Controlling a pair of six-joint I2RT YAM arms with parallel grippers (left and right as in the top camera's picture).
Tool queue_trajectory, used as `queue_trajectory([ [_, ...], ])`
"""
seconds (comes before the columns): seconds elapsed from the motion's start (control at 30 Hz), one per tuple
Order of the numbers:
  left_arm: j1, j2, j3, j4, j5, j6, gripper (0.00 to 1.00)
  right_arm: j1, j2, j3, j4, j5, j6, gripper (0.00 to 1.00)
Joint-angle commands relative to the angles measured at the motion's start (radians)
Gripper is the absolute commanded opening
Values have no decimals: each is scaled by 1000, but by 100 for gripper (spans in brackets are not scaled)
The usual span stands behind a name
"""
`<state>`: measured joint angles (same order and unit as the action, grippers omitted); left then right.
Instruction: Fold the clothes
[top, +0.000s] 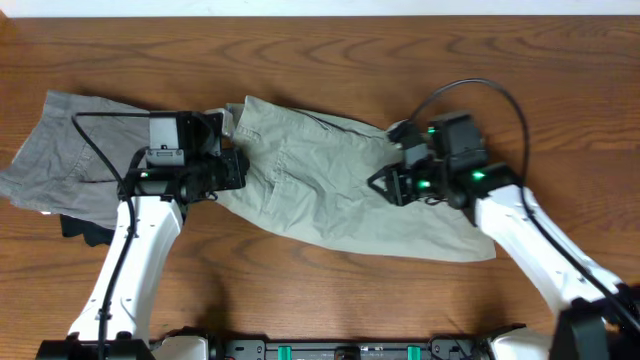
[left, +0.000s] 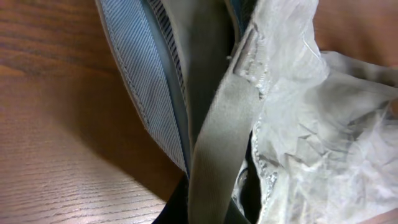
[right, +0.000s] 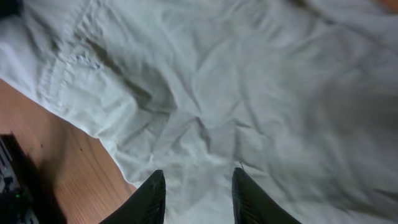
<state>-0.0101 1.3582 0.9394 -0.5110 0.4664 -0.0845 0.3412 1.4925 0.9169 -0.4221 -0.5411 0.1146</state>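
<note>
Sage-khaki cotton covers the middle of the wooden tabletop (top: 320, 45): the shorts (top: 340, 195) lie mostly flat and wrinkled, with the waist end toward the left arm and the other end running out beneath the right arm. At the waist end the edge is raised and turned over where the left fingers (top: 232, 168) meet it. The left wrist view shows cloth at close range: the pale blue lining (left: 140, 81) of the waistband, a plain khaki band (left: 217, 130) crossing it, and crumpled whitish fabric (left: 311, 124) beside that. Only dark slivers show at the bottom, but those fingers are closed on the cloth. The right fingers (top: 384, 185) sit over the middle of the shorts. In the right wrist view the two dark fingers (right: 155, 196) stand spread apart with creased fabric showing between them, pinching nothing. A stitched pocket seam (right: 59, 74) lies near the shorts' edge. Darker grey shorts (top: 60, 150) lie on the far left of the tabletop beside the left arm, and a small black garment (top: 80, 228) pokes out at their lower edge.
</note>
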Motion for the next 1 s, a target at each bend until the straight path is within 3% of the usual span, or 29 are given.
queue_trajectory([
  [0.0, 5, -22, 46, -8, -8, -2, 6, 54, 64, 4, 43, 18, 50, 33],
  [0.4, 4, -22, 130, -64, -1, -7, 6, 188, 311, 4, 261, 21, 136, 33],
  [0.63, -4, -22, 154, -74, 80, -60, 6, 271, 443, 4, 459, 11, 247, 31],
  [0.97, -47, -63, 159, -48, 204, -113, 6, 342, 505, 4, 591, 43, 306, 34],
])
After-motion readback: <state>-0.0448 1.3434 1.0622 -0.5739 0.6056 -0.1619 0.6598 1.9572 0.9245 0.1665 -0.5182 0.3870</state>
